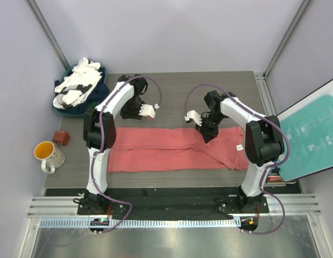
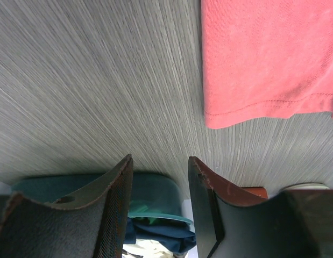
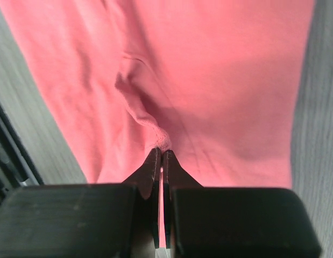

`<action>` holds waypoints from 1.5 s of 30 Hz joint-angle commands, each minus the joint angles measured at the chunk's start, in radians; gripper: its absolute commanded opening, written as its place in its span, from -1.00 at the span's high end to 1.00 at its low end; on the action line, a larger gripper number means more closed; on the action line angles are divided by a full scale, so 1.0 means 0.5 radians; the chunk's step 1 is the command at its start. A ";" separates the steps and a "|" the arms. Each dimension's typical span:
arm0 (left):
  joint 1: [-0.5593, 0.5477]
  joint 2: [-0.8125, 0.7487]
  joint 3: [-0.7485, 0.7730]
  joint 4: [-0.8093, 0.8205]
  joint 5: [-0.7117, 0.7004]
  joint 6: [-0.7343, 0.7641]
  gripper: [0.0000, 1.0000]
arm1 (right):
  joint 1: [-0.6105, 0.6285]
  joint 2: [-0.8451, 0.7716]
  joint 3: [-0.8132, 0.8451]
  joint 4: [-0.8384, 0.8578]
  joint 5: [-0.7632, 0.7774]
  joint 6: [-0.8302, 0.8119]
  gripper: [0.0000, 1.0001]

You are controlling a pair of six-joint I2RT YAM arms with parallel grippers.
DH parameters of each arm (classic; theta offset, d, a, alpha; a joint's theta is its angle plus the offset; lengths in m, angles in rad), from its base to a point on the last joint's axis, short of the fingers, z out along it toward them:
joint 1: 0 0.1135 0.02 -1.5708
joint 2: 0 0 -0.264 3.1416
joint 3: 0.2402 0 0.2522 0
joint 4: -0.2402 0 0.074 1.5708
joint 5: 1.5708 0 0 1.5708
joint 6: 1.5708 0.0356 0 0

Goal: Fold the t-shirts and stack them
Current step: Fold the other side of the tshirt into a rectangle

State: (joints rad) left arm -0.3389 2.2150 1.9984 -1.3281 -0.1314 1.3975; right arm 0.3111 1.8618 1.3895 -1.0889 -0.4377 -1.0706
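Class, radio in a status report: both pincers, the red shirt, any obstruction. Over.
Left pincer open, empty, over the table. Right pincer shut on a pinch of the coral-red t-shirt. Mug and spare shirts far left, clear of it.

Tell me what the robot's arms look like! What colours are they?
Both the left arm and the right arm are white tubes with chunky black joints, standing on black bases. A thin purple cable loops along each one. At the tips sit flat jaws: they show white parts from above and look dark, almost black, close up.
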 commanded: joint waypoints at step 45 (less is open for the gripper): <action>-0.077 -0.129 -0.165 -0.507 -0.108 -0.006 0.08 | -0.260 -0.131 -0.178 0.377 0.458 0.307 0.60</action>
State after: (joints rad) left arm -0.3729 2.2158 1.9453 -1.3247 -0.1623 1.4162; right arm 0.2501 1.7401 1.2644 -0.9958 -0.3111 -0.9539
